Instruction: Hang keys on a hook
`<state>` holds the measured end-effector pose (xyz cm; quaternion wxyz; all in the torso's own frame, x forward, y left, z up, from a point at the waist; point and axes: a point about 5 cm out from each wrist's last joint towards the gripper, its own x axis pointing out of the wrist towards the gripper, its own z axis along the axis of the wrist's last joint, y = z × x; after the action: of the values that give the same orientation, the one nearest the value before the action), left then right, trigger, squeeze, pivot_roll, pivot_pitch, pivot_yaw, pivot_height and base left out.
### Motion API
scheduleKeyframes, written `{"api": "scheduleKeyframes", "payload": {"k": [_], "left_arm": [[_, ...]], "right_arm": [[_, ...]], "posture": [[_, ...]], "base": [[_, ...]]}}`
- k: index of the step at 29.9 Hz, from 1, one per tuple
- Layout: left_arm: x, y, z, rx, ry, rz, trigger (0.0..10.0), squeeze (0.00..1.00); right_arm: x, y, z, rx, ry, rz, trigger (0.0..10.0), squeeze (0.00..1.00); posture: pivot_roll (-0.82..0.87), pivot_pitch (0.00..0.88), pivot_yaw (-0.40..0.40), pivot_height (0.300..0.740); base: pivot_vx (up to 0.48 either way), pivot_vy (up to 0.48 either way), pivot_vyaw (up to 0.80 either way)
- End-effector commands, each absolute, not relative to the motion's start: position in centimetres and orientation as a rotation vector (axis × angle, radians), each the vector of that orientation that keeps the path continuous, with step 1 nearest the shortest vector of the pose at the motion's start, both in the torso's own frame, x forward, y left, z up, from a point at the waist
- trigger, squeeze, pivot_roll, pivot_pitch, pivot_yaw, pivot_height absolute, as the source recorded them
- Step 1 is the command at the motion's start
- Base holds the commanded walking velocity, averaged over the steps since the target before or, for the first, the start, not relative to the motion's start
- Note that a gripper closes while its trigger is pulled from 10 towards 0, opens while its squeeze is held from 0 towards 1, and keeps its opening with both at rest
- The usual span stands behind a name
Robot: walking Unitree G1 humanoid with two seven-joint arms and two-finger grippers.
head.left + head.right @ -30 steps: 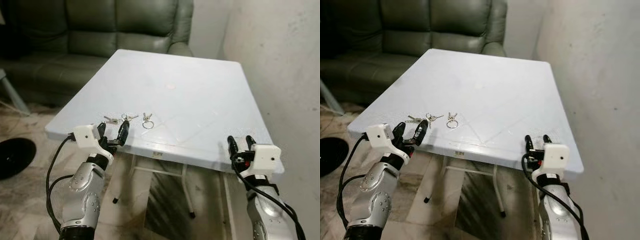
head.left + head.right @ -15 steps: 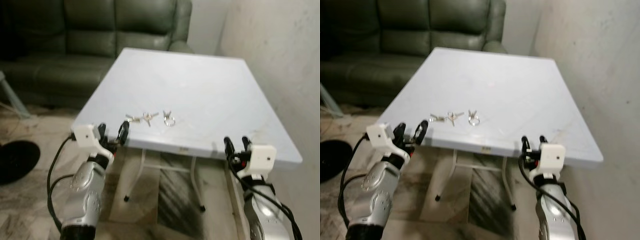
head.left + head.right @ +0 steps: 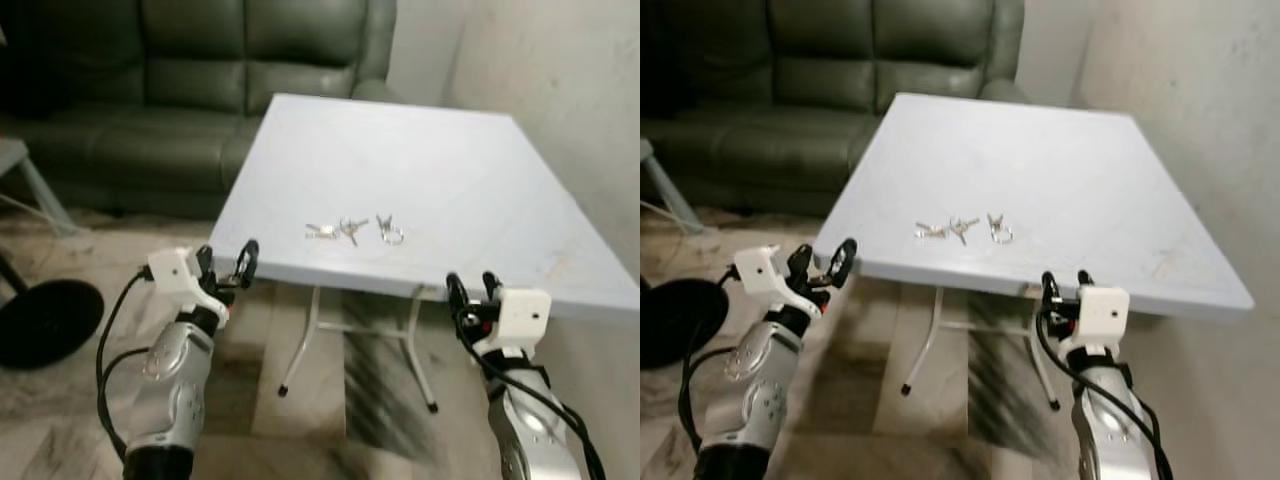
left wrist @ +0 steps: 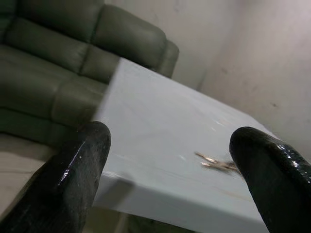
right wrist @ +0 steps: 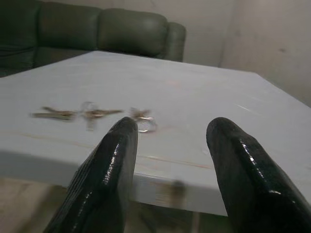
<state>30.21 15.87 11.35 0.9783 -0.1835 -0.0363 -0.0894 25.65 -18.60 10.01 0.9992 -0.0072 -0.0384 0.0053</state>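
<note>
The left gripper [image 3: 228,266] hangs just off the left corner of the white surface [image 3: 450,160]. Its fingers are wide apart and hold nothing. The keys [image 3: 354,230] lie in a little row on the surface, near its front edge. The right gripper [image 3: 470,290] waits just off that front edge, to the right of the keys, partly open and holding nothing too. The robot seems to be getting ready to pick up the keys. Next, a gripper must reach over the edge and pinch them.

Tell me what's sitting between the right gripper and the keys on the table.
Nothing but bare white table: in the right wrist view the right gripper, fingers open, looks across the near edge with the keys off to the left.
</note>
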Motion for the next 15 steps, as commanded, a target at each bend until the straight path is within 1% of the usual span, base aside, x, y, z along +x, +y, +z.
{"api": "scheduleKeyframes", "payload": {"k": [1, 6, 15], "left_arm": [[30.24, 16.38, 11.25, -0.357, -0.067, -0.156, 10.0, 0.0], [30.35, 16.25, 11.22, -0.364, -0.065, -0.151, 10.0, 0.0], [30.37, 16.12, 10.78, -0.355, -0.038, -0.116, 10.0, 0.0]], "right_arm": [[26.02, -18.16, 10.74, -0.007, -0.105, 0.021, 10.0, 0.0], [26.1, -18.24, 10.79, -0.011, -0.106, 0.023, 10.0, 0.0], [26.21, -18.2, 10.87, -0.017, -0.107, 0.028, 10.0, 0.0]], "posture": [[0.0, 0.0, -0.079, 0.74], [0.0, 0.0, -0.081, 0.74], [0.0, 0.0, -0.084, 0.74]], "base": [[0.0, 0.472, 0.0], [0.0, 0.457, 0.0], [0.0, 0.0, 0.0]]}}
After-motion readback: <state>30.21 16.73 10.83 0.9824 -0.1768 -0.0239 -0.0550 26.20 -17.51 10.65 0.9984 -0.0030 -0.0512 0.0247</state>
